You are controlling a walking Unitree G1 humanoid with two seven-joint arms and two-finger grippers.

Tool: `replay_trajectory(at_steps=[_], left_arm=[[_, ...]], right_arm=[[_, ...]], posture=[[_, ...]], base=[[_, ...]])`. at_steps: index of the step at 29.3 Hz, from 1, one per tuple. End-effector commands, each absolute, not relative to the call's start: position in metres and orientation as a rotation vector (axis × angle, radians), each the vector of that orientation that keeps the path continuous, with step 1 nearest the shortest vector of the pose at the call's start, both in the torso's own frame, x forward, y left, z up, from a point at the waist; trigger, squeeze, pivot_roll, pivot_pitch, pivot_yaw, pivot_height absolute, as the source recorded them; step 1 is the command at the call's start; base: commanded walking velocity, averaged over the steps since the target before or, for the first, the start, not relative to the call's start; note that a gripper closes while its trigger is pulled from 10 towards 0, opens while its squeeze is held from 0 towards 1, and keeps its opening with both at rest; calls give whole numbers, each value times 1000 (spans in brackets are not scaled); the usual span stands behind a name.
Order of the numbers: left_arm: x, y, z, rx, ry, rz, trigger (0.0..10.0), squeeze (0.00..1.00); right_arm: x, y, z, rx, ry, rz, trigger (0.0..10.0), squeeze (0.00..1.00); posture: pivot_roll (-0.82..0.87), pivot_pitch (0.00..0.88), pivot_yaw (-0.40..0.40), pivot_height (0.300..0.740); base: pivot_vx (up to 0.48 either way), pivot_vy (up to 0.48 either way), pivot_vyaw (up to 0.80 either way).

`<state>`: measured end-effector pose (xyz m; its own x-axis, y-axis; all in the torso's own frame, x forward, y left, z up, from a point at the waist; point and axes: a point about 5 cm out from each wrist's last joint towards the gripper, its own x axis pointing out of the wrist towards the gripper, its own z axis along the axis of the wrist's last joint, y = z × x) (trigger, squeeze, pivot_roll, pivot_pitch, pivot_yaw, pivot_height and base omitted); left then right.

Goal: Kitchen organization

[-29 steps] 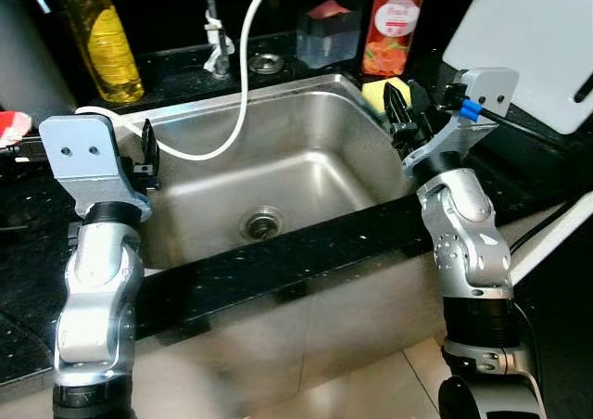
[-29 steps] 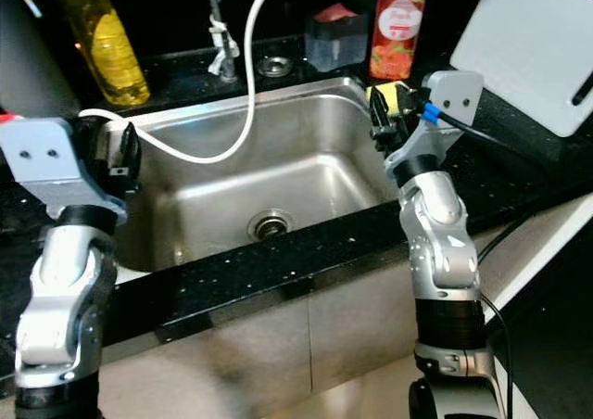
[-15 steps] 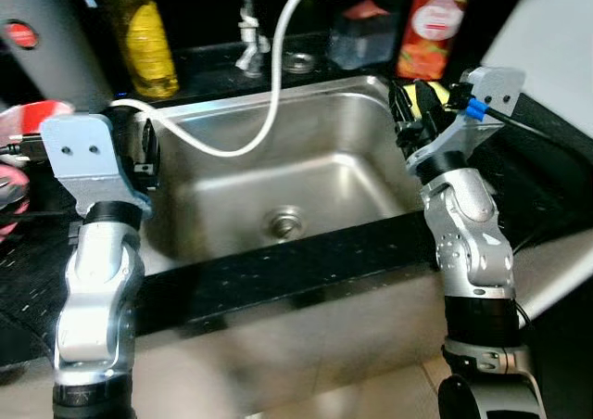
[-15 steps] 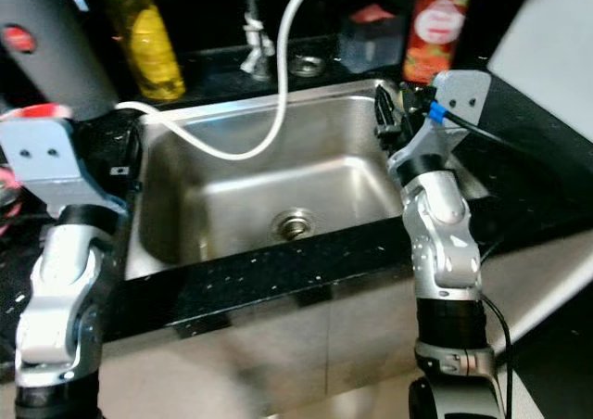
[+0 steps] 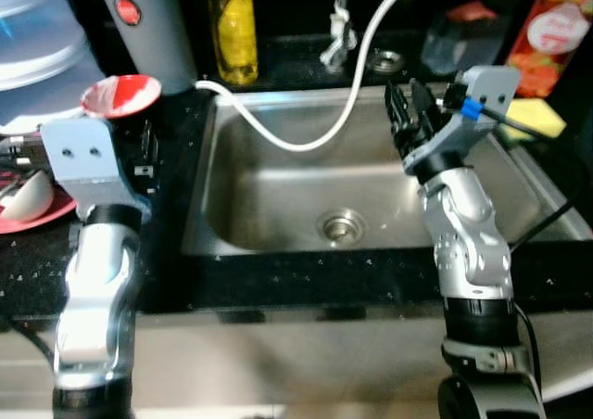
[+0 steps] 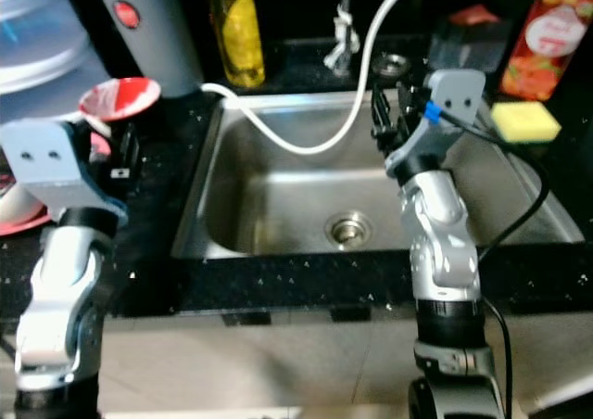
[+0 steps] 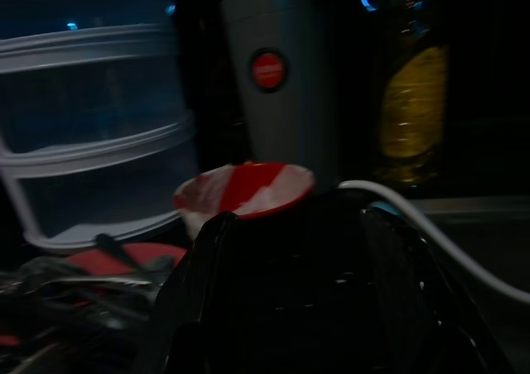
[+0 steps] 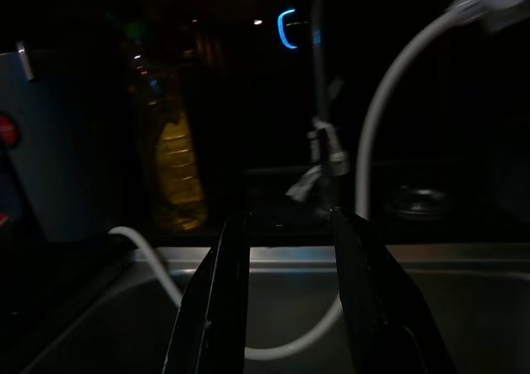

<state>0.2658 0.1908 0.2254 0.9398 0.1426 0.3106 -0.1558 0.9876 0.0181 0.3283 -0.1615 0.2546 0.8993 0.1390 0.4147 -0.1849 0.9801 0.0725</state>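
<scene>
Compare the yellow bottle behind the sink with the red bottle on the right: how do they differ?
The yellow bottle is clear with yellow liquid inside and stands behind the sink's left back corner, beside a grey appliance. The red bottle has a red and orange printed label and stands at the right back corner, just behind the yellow sponge. Both stand upright on the black counter, with their tops cut off from view.

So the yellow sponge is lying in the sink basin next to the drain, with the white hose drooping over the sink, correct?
Not quite. The yellow sponge lies on the counter beside the sink's right rim, not in the basin near the drain; the right eye view shows it. The white hose does droop over the sink.
</scene>
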Motion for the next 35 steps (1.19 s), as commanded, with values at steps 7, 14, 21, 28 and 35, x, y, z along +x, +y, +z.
replay_trajectory(at_steps=[7, 14, 21, 28, 35], left_arm=[[266, 190, 223, 46, -299, 146, 10000, 0], [267, 190, 222, 46, -292, 138, 10000, 0], [269, 188, 221, 51, -286, 130, 10000, 0], [271, 188, 220, 51, -278, 124, 10000, 0], [270, 187, 220, 50, -273, 118, 10000, 0]], right_arm=[[329, -160, 253, 118, -409, 166, 10000, 0], [329, -161, 251, 120, -400, 157, 10000, 0], [331, -165, 249, 154, -385, 131, 10000, 0], [331, -168, 246, 178, -367, 107, 10000, 0], [331, -170, 245, 196, -349, 98, 10000, 0]], posture=[[0, 0, 48, 740], [-5, 0, 54, 740], [-9, 0, 60, 740], [-12, 0, 66, 740], [-14, 0, 69, 740]], base=[[0, 0, 800], [0, 0, 566], [0, 0, 0], [0, 0, -79], [0, 0, -764]])
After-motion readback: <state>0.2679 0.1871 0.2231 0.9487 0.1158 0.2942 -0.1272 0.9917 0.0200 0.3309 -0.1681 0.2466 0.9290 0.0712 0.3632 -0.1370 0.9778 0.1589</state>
